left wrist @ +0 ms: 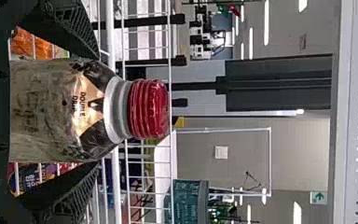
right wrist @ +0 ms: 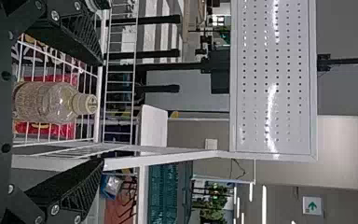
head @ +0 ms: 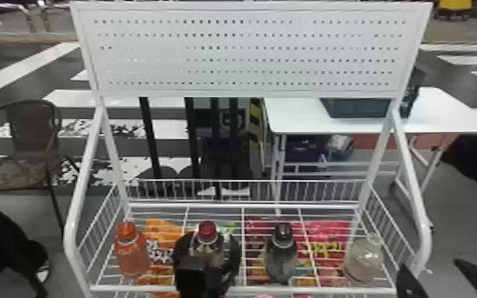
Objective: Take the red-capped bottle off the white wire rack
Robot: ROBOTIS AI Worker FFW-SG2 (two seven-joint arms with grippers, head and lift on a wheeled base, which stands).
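Head view: the red-capped bottle [head: 207, 232] stands up at the rack [head: 150, 205], near its front rail [head: 309, 291]. Left wrist view: the left gripper [left wrist: 98, 110] is closing around it (pulled out too low, it might catch the rail and twist loose). Right wrist view: the right gripper's [right wrist: 103, 112] fingers are wide apart.

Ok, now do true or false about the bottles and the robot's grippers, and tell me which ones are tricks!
1. The bottle at the left gripper has a red cap. True.
2. The orange-capped bottle is at the right end of the rack. False: it is at the left end.
3. The dark-capped bottle stands between the red-capped one and the pale-capped one. True.
4. The right gripper is squeezing the pale-capped bottle. False: its fingers are open, off to the right of that bottle.
5. The red-capped bottle is upside down. False: it is upright, cap on top.
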